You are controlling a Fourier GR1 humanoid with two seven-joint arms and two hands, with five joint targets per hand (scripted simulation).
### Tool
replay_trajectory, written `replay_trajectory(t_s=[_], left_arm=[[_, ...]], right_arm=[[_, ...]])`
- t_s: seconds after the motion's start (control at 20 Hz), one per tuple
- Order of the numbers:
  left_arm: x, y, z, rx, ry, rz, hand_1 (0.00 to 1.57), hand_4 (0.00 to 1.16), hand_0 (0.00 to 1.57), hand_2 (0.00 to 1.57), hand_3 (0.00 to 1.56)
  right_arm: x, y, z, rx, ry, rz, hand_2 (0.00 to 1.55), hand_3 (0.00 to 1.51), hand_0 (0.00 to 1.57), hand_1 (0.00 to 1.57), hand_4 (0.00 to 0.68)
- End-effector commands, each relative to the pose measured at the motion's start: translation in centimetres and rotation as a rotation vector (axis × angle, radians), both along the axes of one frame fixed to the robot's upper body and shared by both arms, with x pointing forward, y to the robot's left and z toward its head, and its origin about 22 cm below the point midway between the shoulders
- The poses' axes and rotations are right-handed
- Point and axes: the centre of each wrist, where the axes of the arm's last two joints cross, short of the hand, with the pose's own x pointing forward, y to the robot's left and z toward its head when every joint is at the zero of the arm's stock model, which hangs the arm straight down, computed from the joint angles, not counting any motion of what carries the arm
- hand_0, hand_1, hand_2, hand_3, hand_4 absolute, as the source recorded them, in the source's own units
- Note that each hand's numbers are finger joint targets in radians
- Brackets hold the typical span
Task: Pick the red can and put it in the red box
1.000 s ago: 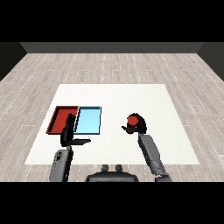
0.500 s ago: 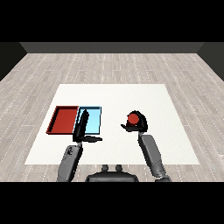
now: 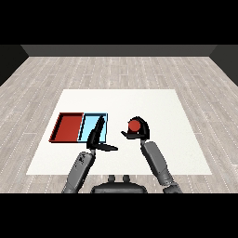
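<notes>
Grey plank flooring surrounds the white table I am working at, with a dark wall at the far end of the room. On the table's left part I see the red tray and the light blue tray lying side by side, touching along their shared edge, the red one on the outside.

From my head view, my right hand is curled round the red can; the can's red top faces up at me, and the dark fingers wrap its far and right side while the thumb runs across its near side, pointing left. The can sits to the right of the blue tray, apart from it, and well apart from the red tray.

My left hand has its fingers straight, pointing forward over the right part of the blue tray, with the thumb sticking out to the right. It holds nothing.
</notes>
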Motion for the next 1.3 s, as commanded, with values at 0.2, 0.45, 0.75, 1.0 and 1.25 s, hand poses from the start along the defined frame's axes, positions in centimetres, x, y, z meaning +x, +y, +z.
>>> replay_trajectory(t_s=[0.2, 0.45, 0.75, 1.0, 1.25], left_arm=[[0.0, -1.6, 0.9, 0.010, 0.029, -0.057, 0.00, 0.00, 0.00, 0.00, 0.00], [-0.9, -3.5, -0.4, 0.008, 0.019, -0.070, 0.00, 0.00, 0.00, 0.00, 0.00], [3.4, -3.9, 0.7, 0.047, 0.039, -0.045, 0.00, 0.00, 0.00, 0.00, 0.00], [4.2, -5.3, 0.4, 0.068, 0.073, -0.055, 0.00, 0.00, 0.00, 0.00, 0.00], [2.7, -6.6, -0.4, 0.084, 0.064, -0.062, 0.00, 0.00, 0.00, 0.00, 0.00]], right_arm=[[0.0, 3.5, 2.5, -0.003, -0.044, 0.054, 1.40, 1.39, 1.39, 1.39, 0.636], [0.0, 4.6, 3.3, 0.011, -0.056, 0.086, 1.41, 1.40, 1.39, 1.39, 0.611], [-1.4, 6.1, 2.9, 0.004, -0.042, 0.126, 1.43, 1.40, 1.41, 1.41, 0.617], [-2.3, 6.8, 2.7, 0.033, -0.067, 0.131, 1.44, 1.40, 1.43, 1.43, 0.599], [-2.1, 6.4, 2.8, 0.029, -0.078, 0.164, 1.43, 1.38, 1.45, 1.45, 0.614]])
